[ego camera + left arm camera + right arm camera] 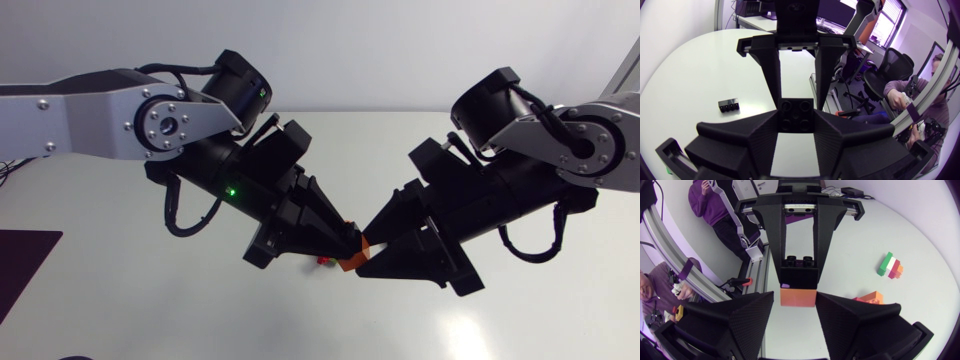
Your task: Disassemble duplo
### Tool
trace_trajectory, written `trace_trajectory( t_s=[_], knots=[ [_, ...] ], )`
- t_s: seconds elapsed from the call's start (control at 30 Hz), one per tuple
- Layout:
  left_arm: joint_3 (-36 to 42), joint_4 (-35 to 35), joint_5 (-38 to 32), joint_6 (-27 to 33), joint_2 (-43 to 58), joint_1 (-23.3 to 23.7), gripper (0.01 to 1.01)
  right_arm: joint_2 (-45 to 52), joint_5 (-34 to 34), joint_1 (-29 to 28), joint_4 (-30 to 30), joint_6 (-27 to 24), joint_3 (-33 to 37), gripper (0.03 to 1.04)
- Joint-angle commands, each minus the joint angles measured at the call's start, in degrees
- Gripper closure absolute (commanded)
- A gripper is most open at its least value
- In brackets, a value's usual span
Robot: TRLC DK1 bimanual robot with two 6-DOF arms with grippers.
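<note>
Both over table [120, 300] — left pincer [796, 121] grips black brick [796, 112], right pincer [796, 303] open at orange brick [798, 297]

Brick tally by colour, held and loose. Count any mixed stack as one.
Black: 2, the held black brick and the loose black brick
Orange: 2, the orange brick at the right pincer and the loose orange brick
Mixed colours: 1, the striped stack
Total: 5
</note>
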Motion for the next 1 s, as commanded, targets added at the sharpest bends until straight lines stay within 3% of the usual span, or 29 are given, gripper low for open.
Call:
trace_trajectory(
  t_s=[0.0,0.27,0.4,0.5,0.73,0.83,0.97],
  knots=[
    [0.8,-0.2,0.8,1.0,0.6,-0.6,0.713,-1.0,-0.2,0.3,0.7,0.7,-1.9,0.66],
    [1.1,-0.2,0.9,-0.4,0.3,-1.1,0.700,-1.8,0.9,0.4,4.3,3.1,-3.4,0.76],
    [1.6,-0.7,0.9,-1.1,0.0,-1.0,0.528,-2.5,2.6,1.5,5.2,3.5,-4.4,0.77],
    [1.7,-0.9,0.8,-1.0,-0.5,-0.6,0.516,-2.8,3.1,1.8,5.7,3.8,-4.5,0.77],
    [1.3,-1.7,0.8,-0.6,-1.1,-0.6,0.528,-3.5,3.4,1.9,5.8,4.3,-4.6,0.76],
    [1.3,-1.8,0.9,-0.6,-1.3,-0.4,0.702,-3.8,3.5,2.3,5.8,4.3,-5.0,0.76],
    [1.3,-4.3,1.3,1.5,-1.4,-0.4,0.731,-4.4,4.1,3.1,5.8,4.2,-5.5,0.76]
  ],
)
